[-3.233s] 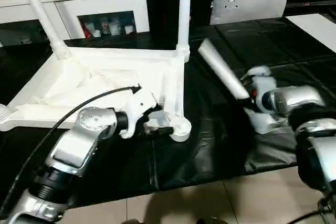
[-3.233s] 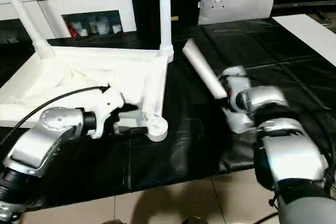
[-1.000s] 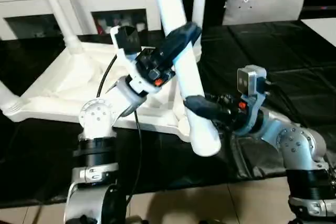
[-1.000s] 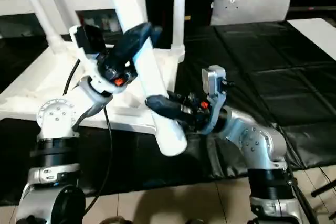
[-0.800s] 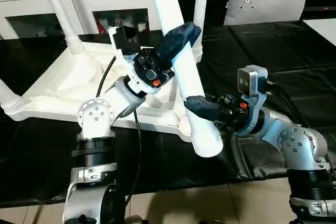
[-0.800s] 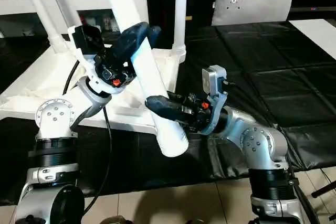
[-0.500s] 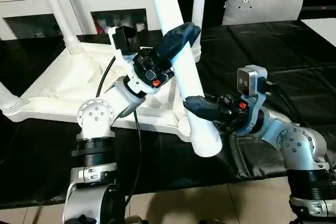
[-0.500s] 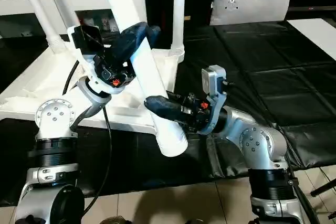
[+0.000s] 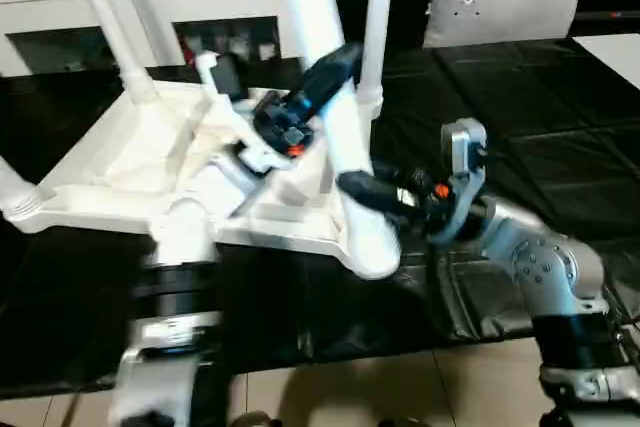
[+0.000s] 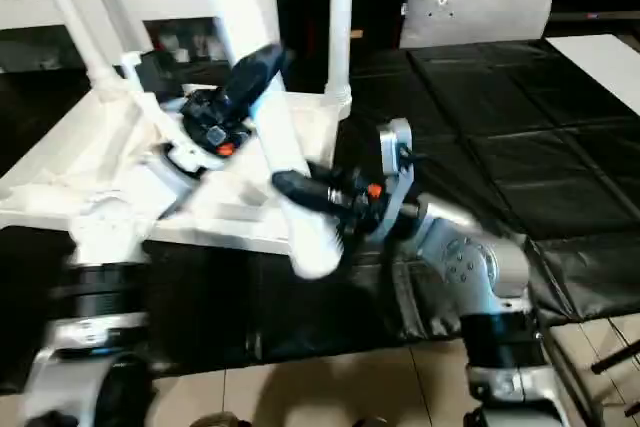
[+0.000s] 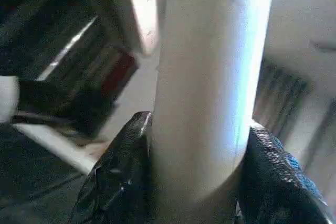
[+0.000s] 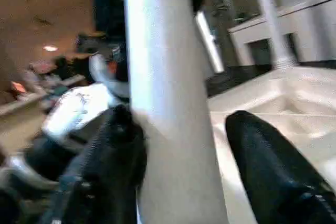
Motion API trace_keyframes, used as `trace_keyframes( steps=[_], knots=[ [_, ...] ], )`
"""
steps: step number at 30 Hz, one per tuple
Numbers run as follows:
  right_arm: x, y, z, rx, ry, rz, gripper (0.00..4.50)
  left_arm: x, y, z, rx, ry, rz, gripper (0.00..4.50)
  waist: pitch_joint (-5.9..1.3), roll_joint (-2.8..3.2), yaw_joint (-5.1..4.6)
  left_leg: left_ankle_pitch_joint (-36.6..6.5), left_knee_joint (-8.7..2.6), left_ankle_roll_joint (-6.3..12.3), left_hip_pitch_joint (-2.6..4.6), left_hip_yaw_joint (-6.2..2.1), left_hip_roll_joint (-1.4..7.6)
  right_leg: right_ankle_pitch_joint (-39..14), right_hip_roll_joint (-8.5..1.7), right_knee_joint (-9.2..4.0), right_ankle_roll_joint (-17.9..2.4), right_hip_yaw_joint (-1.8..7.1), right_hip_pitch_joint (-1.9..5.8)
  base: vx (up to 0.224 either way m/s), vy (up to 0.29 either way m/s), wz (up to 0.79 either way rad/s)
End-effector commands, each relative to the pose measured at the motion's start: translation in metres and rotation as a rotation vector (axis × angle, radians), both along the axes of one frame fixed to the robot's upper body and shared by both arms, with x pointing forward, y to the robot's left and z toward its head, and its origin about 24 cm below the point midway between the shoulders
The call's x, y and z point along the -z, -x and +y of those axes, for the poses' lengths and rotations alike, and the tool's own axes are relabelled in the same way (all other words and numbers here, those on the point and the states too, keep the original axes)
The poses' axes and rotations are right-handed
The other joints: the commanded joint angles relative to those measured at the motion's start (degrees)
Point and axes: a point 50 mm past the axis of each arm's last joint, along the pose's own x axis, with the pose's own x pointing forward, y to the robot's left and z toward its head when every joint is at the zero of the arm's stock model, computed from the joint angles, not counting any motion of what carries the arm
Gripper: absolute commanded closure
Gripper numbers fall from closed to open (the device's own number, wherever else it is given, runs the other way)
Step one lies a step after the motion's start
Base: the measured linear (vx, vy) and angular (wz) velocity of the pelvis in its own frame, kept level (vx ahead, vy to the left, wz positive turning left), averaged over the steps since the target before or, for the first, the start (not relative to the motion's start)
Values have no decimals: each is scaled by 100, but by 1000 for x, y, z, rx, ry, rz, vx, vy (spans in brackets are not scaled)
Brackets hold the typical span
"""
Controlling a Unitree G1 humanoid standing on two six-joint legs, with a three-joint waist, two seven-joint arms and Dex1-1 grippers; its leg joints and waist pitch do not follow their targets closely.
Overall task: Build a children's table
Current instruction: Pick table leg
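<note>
Both fingers of the left gripper (image 11: 194, 182) clamp the loose leg (image 9: 335, 117); right gripper (image 12: 184, 182) brackets it with one finger apart. Tabletop (image 9: 130, 162) lies upturned on black sheeting (image 9: 520, 97), white cabinet (image 9: 160, 7) behind.

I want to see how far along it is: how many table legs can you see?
4. One leg held in the grippers; three stand in the upturned top: far left, far right, near left, cut off by the edge.
</note>
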Motion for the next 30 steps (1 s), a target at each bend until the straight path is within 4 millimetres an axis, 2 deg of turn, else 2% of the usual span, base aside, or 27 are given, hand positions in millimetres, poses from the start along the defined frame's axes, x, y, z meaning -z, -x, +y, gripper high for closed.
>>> trace_keyframes(
  steps=[1, 2, 6, 8, 11, 12, 14, 15, 18, 20, 21, 24, 25, 30],
  knots=[
    [-2, -12, -10, 144, 79, -28, 131, -6, 7, -17, 24, -111, -92, 263, -428, -95, -10, -416, -430, 314, 17, -73, 265, -1722, -356, -438, -698, 317, 371, 0, 0, 0],
    [-2, -13, -9, 144, 114, -46, 107, -6, 5, -19, -26, -161, -106, 267, -427, -84, -4, -422, -439, 287, 19, -88, 285, -1710, -358, -428, -678, 320, 366, 0, 0, 0],
    [0, -12, -1, 142, 219, -112, 99, -4, -3, -26, -196, -345, -165, 268, -423, -89, -11, -448, -427, 253, 5, -71, 261, -1734, -365, -428, -652, 327, 385, 0, 0, 0],
    [1, -12, 3, 143, 245, -135, 69, -5, -4, -28, -234, -368, -169, 271, -432, -100, -16, -420, -417, 280, -3, -64, 249, -1705, -369, -429, -666, 327, 391, 0, 0, 0],
    [7, -15, 15, 197, 331, -161, 62, -7, -8, -33, -346, -445, -200, 272, -431, -83, -46, -409, -415, 290, -23, -81, 252, -1646, -355, -416, -671, 315, 395, 0, 0, 0],
    [8, -18, 18, 240, 350, -154, 62, -8, -9, -35, -378, -466, -217, 273, -419, -101, -85, -447, -421, 275, -23, -75, 243, -1710, -343, -439, -648, 310, 390, 0, 0, 0],
    [10, -21, 21, 280, 358, -139, 62, -10, -9, -37, -408, -479, -228, 273, -420, -86, -122, -536, -424, 244, -15, -78, 241, -1818, -350, -444, -660, 309, 382, 0, 0, 0],
    [12, -25, 24, 346, 372, -126, 62, -12, -10, -39, -461, -500, -245, 273, -424, -86, -137, -534, -424, 242, -18, -80, 242, -1804, -344, -445, -663, 307, 381, 0, 0, 0],
    [15, -27, 26, 398, 398, -110, 62, -14, -11, -40, -499, -509, -239, 273, -425, -80, -174, -539, -423, 210, -13, -83, 247, -1698, -345, -431, -712, 315, 378, 0, 0, 0],
    [18, -28, 28, 429, 419, -112, 98, -15, -11, -41, -527, -526, -247, 273, -432, -80, -172, -503, -417, 259, -19, -79, 247, -1533, -342, -409, -781, 321, 380, 0, 0, 0],
    [21, -28, 31, 462, 442, -114, 98, -14, -11, -43, -558, -561, -268, 273, -432, -73, -179, -486, -419, 261, -20, -83, 250, -1504, -336, -407, -781, 322, 364, 0, 0, 0],
    [24, -28, 35, 484, 444, -103, 109, -13, -11, -46, -580, -570, -271, 273, -434, -75, -182, -514, -419, 277, -11, -79, 248, -1489, -347, -404, -801, 323, 379, 0, 0, 0],
    [25, -27, 36, 486, 447, -92, 138, -13, -12, -46, -591, -571, -265, 273, -434, -74, -181, -506, -416, 278, -13, -78, 250, -1471, -351, -402, -812, 327, 378, 0, 0, 0],
    [29, -24, 42, 456, 436, -44, 182, -13, -14, -48, -629, -573, -257, 273, -420, -80, -195, -640, -422, 293, -11, -73, 242, -1578, -343, -426, -805, 327, 381, 0, 0, 0]
  ],
)
